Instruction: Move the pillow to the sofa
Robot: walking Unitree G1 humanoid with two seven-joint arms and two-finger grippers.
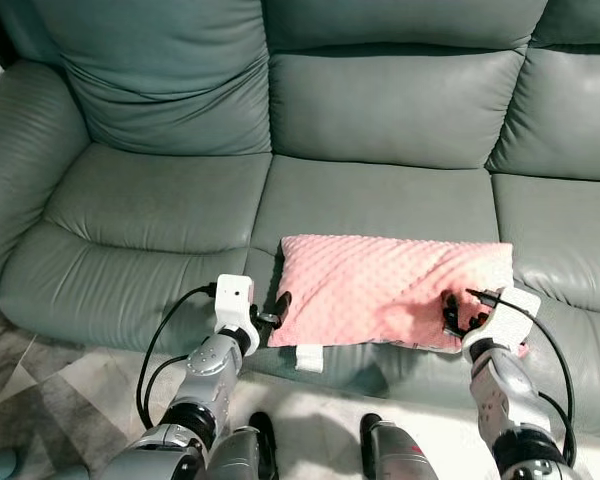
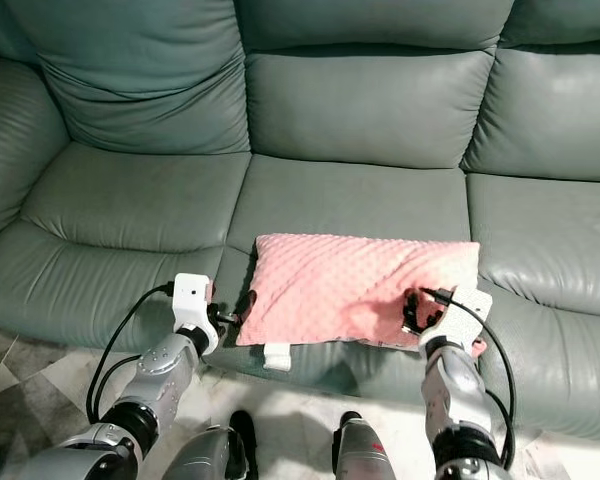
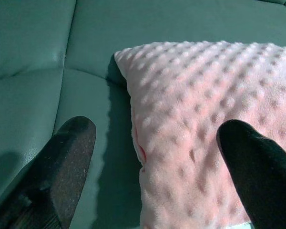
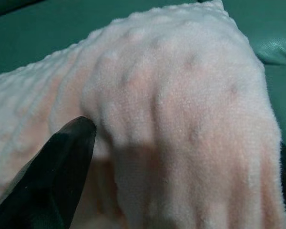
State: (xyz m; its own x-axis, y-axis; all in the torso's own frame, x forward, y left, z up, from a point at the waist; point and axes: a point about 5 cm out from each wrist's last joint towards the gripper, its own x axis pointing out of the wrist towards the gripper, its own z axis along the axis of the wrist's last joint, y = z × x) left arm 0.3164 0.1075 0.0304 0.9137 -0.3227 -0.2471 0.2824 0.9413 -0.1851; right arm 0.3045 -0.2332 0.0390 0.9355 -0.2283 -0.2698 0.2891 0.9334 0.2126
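The pink dotted pillow (image 1: 380, 285) lies on the front of the green sofa's (image 1: 390, 110) middle seat, its near edge overhanging slightly. My left gripper (image 1: 277, 308) is at the pillow's left end and is open; in the left wrist view one finger (image 3: 71, 143) is over the seat and the other finger (image 3: 252, 152) over the pillow (image 3: 205, 95). My right gripper (image 1: 452, 315) is at the pillow's near right corner, open, with the pillow's right end between its fingers.
The sofa's backrest cushions (image 1: 170, 80) rise behind the seats, and a padded armrest (image 1: 20, 160) bounds the left end. A white tag (image 1: 310, 357) hangs from the pillow's front edge. Patterned floor (image 1: 40, 400) lies before the sofa.
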